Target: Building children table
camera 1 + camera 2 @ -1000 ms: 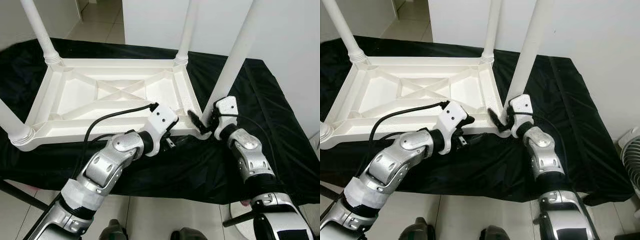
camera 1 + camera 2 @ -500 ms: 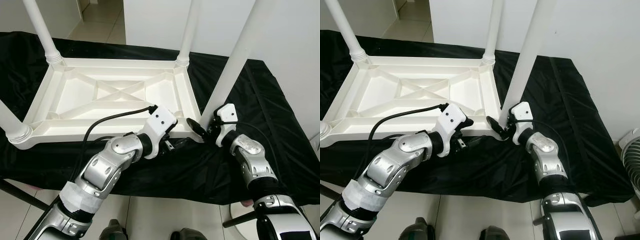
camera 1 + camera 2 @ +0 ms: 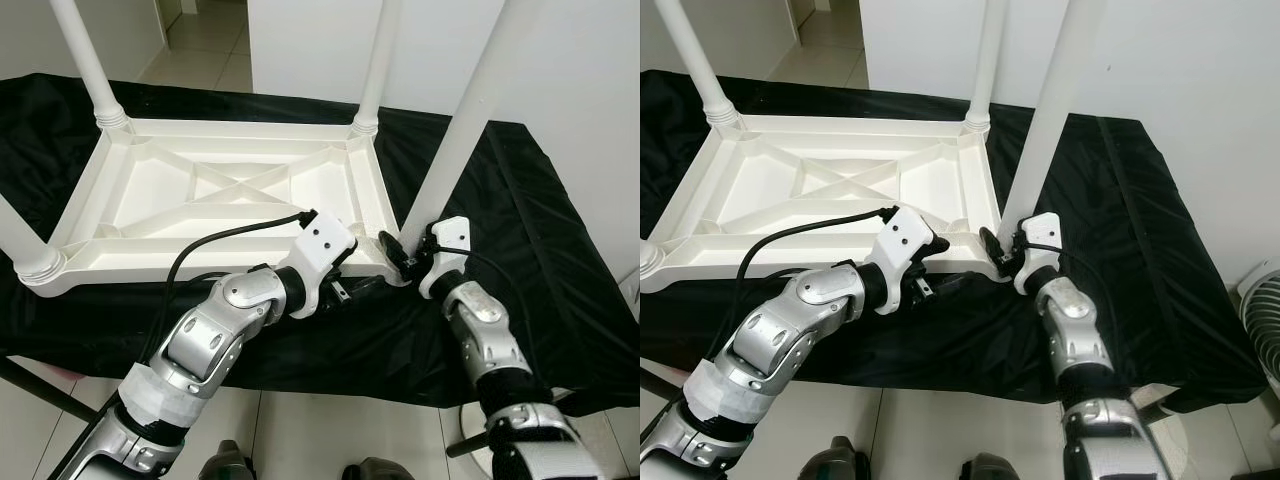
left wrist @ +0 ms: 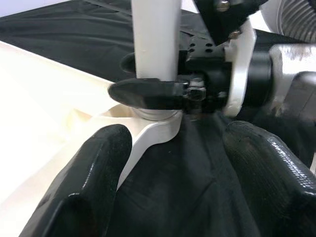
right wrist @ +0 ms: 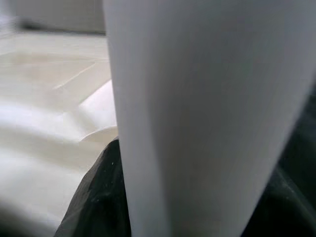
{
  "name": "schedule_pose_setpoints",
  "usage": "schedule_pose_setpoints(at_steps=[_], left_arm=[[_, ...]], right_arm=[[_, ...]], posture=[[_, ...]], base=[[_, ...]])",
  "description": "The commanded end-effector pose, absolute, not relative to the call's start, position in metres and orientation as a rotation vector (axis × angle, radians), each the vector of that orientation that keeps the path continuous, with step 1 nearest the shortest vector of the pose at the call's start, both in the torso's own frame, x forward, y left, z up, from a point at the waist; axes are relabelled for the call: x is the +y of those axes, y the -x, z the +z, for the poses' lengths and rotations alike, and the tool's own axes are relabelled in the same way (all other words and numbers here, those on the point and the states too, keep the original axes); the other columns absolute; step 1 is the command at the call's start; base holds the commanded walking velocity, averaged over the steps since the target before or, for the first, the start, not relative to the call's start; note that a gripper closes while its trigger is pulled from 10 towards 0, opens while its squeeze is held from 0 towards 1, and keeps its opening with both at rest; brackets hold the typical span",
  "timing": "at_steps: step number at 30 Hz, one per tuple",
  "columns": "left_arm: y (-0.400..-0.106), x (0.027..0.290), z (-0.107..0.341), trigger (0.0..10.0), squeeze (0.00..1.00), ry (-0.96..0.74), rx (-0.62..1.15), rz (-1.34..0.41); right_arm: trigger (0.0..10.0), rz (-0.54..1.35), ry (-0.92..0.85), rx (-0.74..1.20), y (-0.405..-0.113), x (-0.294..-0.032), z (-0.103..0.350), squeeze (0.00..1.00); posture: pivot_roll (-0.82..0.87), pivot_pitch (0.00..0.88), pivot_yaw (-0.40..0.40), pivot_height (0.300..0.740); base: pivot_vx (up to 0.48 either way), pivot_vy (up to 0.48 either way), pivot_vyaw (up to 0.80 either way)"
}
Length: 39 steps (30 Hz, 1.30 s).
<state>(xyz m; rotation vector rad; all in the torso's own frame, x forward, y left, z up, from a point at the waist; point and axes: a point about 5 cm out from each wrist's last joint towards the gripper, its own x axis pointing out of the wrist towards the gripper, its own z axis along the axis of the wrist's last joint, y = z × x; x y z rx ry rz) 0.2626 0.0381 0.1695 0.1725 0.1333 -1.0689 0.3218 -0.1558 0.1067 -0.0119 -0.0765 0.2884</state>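
Two high eyes look down, two wrist cameras look from very near.

Both eye views look forward and down from the robot's head at the upside-down white table [image 3: 220, 195] on a black cloth [image 3: 540, 250], and they share nearly all of it, the right eye a bit further to the side. The left wrist view looks along its own black fingers [image 4: 91, 185], close to the table corner, at the near leg [image 4: 154, 49] and the right gripper [image 4: 163, 94]. The right wrist view sits almost against that same leg [image 5: 207, 113].
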Motion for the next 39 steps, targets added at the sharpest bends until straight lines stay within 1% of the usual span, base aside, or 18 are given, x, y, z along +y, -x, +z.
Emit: schedule_pose_setpoints(at_steps=[1, 2, 4, 6, 7, 15, 17, 18, 20, 21, 26, 30, 31, 32, 33, 34, 36, 39], left_arm=[[-0.261, 0.037, 0.168, 10.0, 0.0, -0.179, 0.144, -1.1], [-0.261, 0.037, 0.168, 10.0, 0.0, -0.179, 0.144, -1.1], [-0.261, 0.036, 0.168, 10.0, 0.0, -0.181, 0.144, -1.105], [-0.261, 0.036, 0.168, 10.0, 0.0, -0.181, 0.144, -1.105], [-0.26, 0.035, 0.167, 10.0, 0.0, -0.181, 0.143, -1.11], [-0.26, 0.034, 0.167, 10.0, 0.0, -0.183, 0.141, -1.114], [-0.26, 0.033, 0.167, 10.0, 0.0, -0.185, 0.141, -1.116], [-0.26, 0.033, 0.167, 10.0, 0.0, -0.185, 0.141, -1.117], [-0.26, 0.033, 0.166, 10.0, 0.0, -0.185, 0.141, -1.117], [-0.259, 0.032, 0.167, 10.0, 0.0, -0.184, 0.141, -1.118], [-0.259, 0.032, 0.167, 10.0, 0.0, -0.183, 0.142, -1.12], [-0.259, 0.032, 0.167, 10.0, 0.0, -0.182, 0.143, -1.119], [-0.259, 0.031, 0.167, 10.0, 0.0, -0.181, 0.143, -1.119], [-0.259, 0.031, 0.167, 10.0, 0.0, -0.181, 0.143, -1.119], [-0.259, 0.031, 0.167, 10.0, 0.0, -0.181, 0.141, -1.119], [-0.259, 0.031, 0.167, 10.0, 0.0, -0.181, 0.141, -1.117], [-0.259, 0.031, 0.167, 10.0, 0.0, -0.181, 0.141, -1.117], [-0.261, 0.033, 0.169, 10.0, 0.0, -0.182, 0.137, -1.107]], right_arm=[[0.0, 0.118, -0.001, -0.045, -0.321, -0.16, 0.103, 0.0], [0.0, 0.118, -0.001, -0.045, -0.321, -0.16, 0.103, 0.0], [0.0, -0.06, -0.002, -0.07, -0.319, -0.162, 0.108, 0.0], [0.0, -0.06, -0.002, -0.07, -0.319, -0.162, 0.108, 0.0], [0.0, -0.14, -0.014, -0.085, -0.318, -0.162, 0.112, 0.0], [0.0, -0.213, -0.03, -0.096, -0.315, -0.165, 0.116, 0.0], [0.0, -0.107, -0.023, -0.117, -0.315, -0.151, 0.12, 0.0], [10.0, -0.082, -0.024, -0.113, -0.316, -0.147, 0.12, 0.0], [10.0, -0.081, -0.023, -0.105, -0.316, -0.145, 0.12, 0.0], [10.0, -0.064, -0.02, -0.112, -0.316, -0.144, 0.122, 1.0], [10.0, -0.028, -0.02, -0.128, -0.315, -0.145, 0.124, 1.0], [10.0, 0.086, 0.007, -0.126, -0.315, -0.155, 0.125, 1.0], [10.0, 0.191, 0.048, -0.118, -0.314, -0.158, 0.125, 1.0], [10.0, 0.191, 0.048, -0.118, -0.314, -0.158, 0.125, 1.0], [10.0, 0.274, 0.072, -0.111, -0.313, -0.161, 0.124, 0.93], [10.0, 0.328, 0.082, -0.092, -0.313, -0.163, 0.123, 0.0], [10.0, 0.328, 0.082, -0.092, -0.313, -0.163, 0.123, 0.0], [10.0, 0.446, 0.133, -0.059, -0.314, -0.171, 0.119, 0.0]], posture=[[0.02, 0.0, -0.032, 0.74], [0.02, 0.0, -0.032, 0.74], [0.02, 0.0, -0.033, 0.74], [0.02, 0.0, -0.033, 0.74], [0.02, 0.0, -0.038, 0.74], [0.02, 0.0, -0.047, 0.74], [0.03, 0.0, -0.051, 0.74], [0.03, 0.0, -0.048, 0.74], [0.03, 0.0, -0.048, 0.74], [0.03, 0.0, -0.047, 0.74], [0.03, 0.0, -0.047, 0.74], [0.02, 0.0, -0.044, 0.74], [0.02, 0.0, -0.042, 0.74], [0.02, 0.0, -0.042, 0.74], [0.02, 0.0, -0.042, 0.74], [0.02, 0.0, -0.037, 0.74], [0.02, 0.0, -0.037, 0.74], [0.02, 0.0, -0.032, 0.74]], base=[[0.0, 0.0, 0.0], [0.0, 0.0, 0.0], [0.0, 0.0, 0.0], [0.0, 0.0, 0.0], [0.0, 0.0, 0.0], [0.0, 0.0, 0.0], [0.0, 0.0, 0.0], [0.0, 0.0, 0.0], [0.0, 0.0, 0.0], [0.0, 0.0, 0.0], [0.0, 0.0, 0.0], [0.0, 0.0, 0.0], [0.0, 0.0, 0.0], [0.0, 0.0, 0.0], [0.0, 0.0, 0.0], [0.0, 0.0, 0.0], [0.0, 0.0, 0.0], [0.0, 0.0, 0.0]])
